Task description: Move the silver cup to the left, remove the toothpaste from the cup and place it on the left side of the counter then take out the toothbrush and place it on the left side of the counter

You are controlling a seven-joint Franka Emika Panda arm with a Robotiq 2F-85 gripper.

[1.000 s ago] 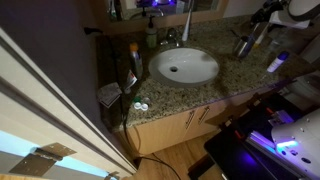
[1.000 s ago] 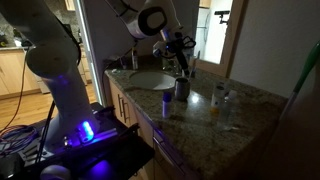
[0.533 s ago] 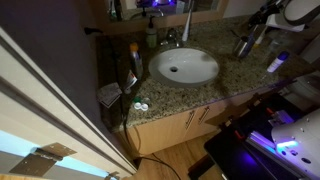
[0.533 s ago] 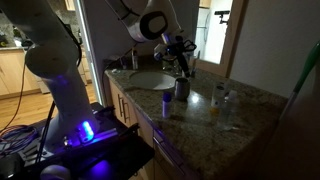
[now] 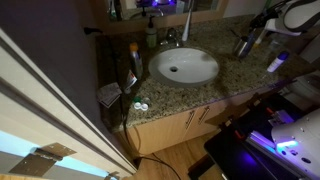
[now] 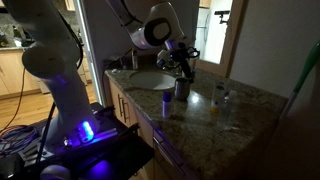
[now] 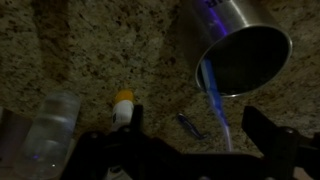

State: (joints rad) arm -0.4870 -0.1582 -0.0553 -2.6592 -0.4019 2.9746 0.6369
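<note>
Just ahead of hand (image 7: 192, 130), silver cup (image 7: 235, 45)

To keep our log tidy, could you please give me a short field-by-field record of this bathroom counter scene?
surface: speckled granite counter with a white oval basin
silver cup: on the counter beside the basin
cup contents: a thin blue-lit item sticks out of the mouth; which item it is cannot be told
hand: open, holding nothing, poised above the cup
nearby: white bottle with purple-lit cap on the counter
task state: nothing taken out of the cup yet
</note>
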